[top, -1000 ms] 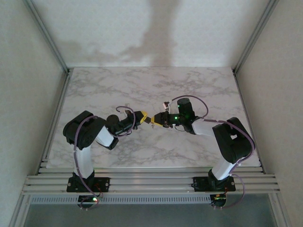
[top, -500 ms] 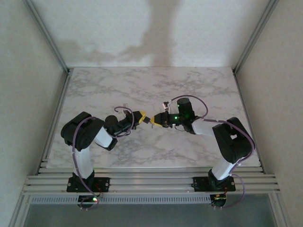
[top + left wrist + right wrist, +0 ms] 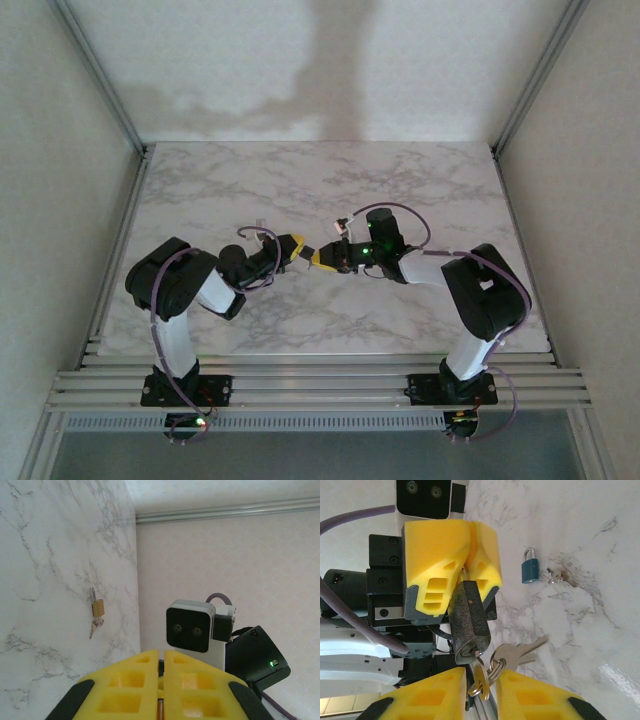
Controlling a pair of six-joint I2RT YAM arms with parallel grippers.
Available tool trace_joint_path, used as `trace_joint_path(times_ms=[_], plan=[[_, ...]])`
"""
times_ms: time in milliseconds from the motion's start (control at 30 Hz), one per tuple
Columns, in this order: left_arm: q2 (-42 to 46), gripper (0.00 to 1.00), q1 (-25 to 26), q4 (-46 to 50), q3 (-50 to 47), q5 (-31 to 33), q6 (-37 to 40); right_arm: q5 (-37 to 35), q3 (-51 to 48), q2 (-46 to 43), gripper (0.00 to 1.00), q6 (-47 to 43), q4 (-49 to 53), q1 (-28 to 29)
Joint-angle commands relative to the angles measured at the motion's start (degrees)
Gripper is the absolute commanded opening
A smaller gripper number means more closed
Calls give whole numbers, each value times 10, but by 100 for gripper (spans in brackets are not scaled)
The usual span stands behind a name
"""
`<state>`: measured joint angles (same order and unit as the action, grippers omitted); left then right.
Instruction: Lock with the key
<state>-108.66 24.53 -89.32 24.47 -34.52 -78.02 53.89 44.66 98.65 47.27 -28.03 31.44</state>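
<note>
In the right wrist view a dark padlock [image 3: 470, 620] hangs from the yellow fingers [image 3: 437, 550] of my left gripper [image 3: 470, 580], which is shut on its upper end. A brass key [image 3: 481, 672] sits in the keyhole at the padlock's lower end, with a ring of spare keys [image 3: 520, 652] dangling to its right. My right gripper [image 3: 481, 671] has its jaws closed narrowly around the key's head. From above, the left gripper [image 3: 297, 246] and the right gripper [image 3: 320, 257] meet tip to tip over the middle of the marble table [image 3: 400, 180].
A small blue padlock [image 3: 529, 571] with keys [image 3: 555, 576] lies on the marble. A small brass padlock [image 3: 98, 607] with keys [image 3: 94, 627] lies on the table too. The right wrist's camera [image 3: 190, 627] faces the left gripper [image 3: 161, 652] at close range.
Both grippers, still joined at the padlock, have shifted slightly left. The right wrist has moved in toward the left gripper and rolled a little.
</note>
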Motion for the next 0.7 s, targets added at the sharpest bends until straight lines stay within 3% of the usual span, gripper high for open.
trace_joint_path(times_ms=[0,367,667], plan=[[18,0,-5,-171,-1,4,6,6,14,6,23,-9,-8,4],[20,0,-5,-171,1,-5,6,-31,5,-12,22,-24,6,1],[20,0,-4,-171,3,-7,6,-27,-22,-22,22,13,-59,-18]])
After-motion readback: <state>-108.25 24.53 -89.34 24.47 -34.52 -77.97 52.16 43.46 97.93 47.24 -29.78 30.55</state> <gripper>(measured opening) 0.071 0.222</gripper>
